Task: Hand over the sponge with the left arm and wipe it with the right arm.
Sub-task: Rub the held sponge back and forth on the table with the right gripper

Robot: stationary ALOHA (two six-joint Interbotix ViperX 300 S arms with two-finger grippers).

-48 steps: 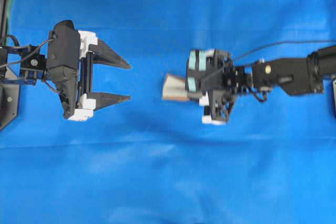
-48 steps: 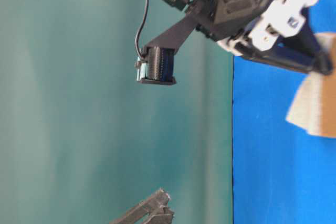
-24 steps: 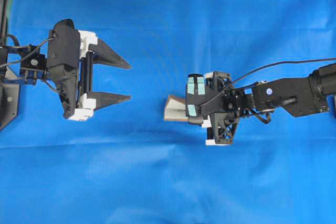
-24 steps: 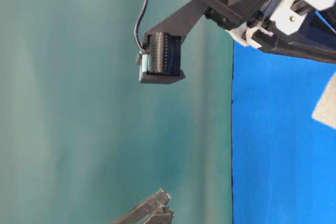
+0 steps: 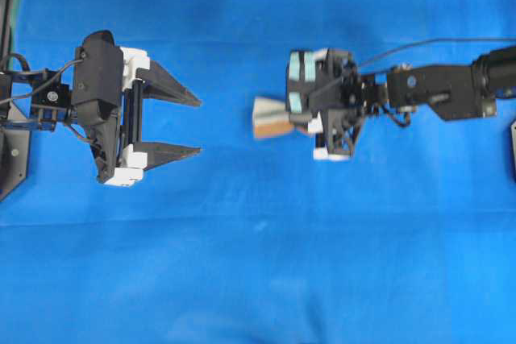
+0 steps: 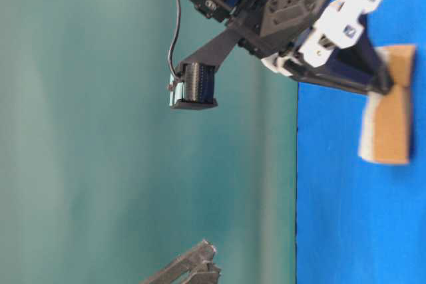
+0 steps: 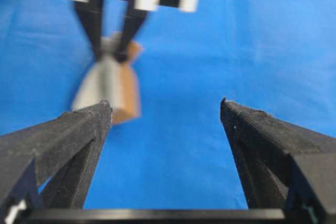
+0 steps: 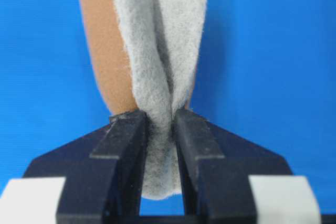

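The sponge (image 5: 270, 117), grey felt top with an orange-brown layer, is pinched in my right gripper (image 5: 292, 120), the one with teal patches on its housing. In the right wrist view both fingers squeeze the sponge (image 8: 147, 56) at the right gripper (image 8: 159, 116), and the felt is creased between them. The sponge (image 6: 386, 118) touches the blue cloth (image 5: 258, 263). My left gripper (image 5: 199, 126), plain black, is open and empty, well left of the sponge. In the left wrist view the left gripper (image 7: 165, 103) stands wide, with the blurred sponge (image 7: 110, 85) ahead.
The blue cloth covers the whole table. A black mount (image 5: 12, 142) sits at the overhead view's left edge. A teal wall (image 6: 100, 131) fills the left part of the table-level view.
My right gripper carried the sponge toward the bottom of the overhead view, then back up past where it began. The left arm has not moved.
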